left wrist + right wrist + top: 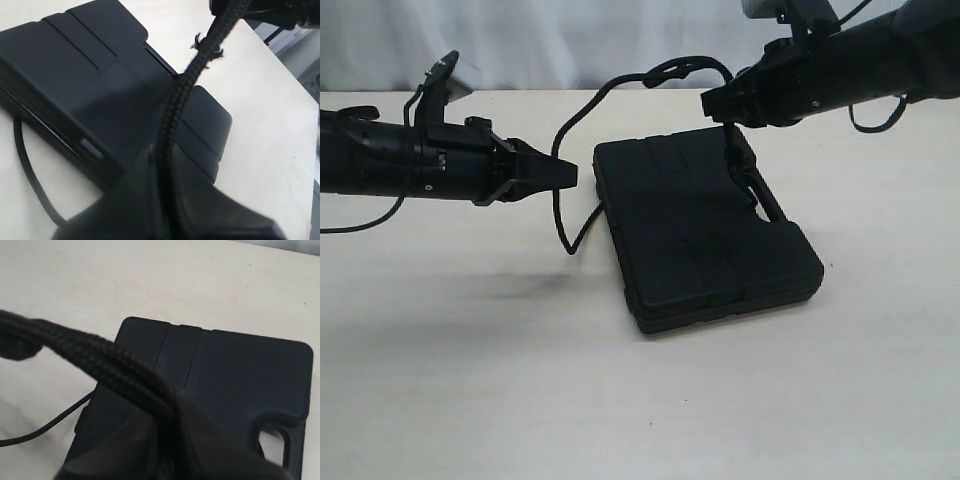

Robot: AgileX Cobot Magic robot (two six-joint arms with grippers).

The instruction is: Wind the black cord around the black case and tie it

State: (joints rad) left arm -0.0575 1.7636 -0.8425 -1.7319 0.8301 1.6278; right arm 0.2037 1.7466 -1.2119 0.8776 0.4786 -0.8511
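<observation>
The black case (705, 230) lies flat at the table's middle, its slot handle (760, 195) on the right edge. My left gripper (565, 175) hovers just left of the case, shut on the black cord (620, 85). From there the cord arcs up and across to my right gripper (715, 103), which is shut on it above the case's far corner. Below the left gripper a loop (563, 235) hangs to the table and runs under the case. The left wrist view shows the cord (175, 110), with a frayed knot (205, 45), leaving the shut left gripper (167, 160). Two strands (90, 355) enter the right gripper (172, 405).
The pale table (470, 380) stretches wide in front and to the left of the case. A white backdrop (570, 40) closes the far side. The case (240, 375) fills the area under the right wrist; a thin cord stretch (45, 430) lies beside it.
</observation>
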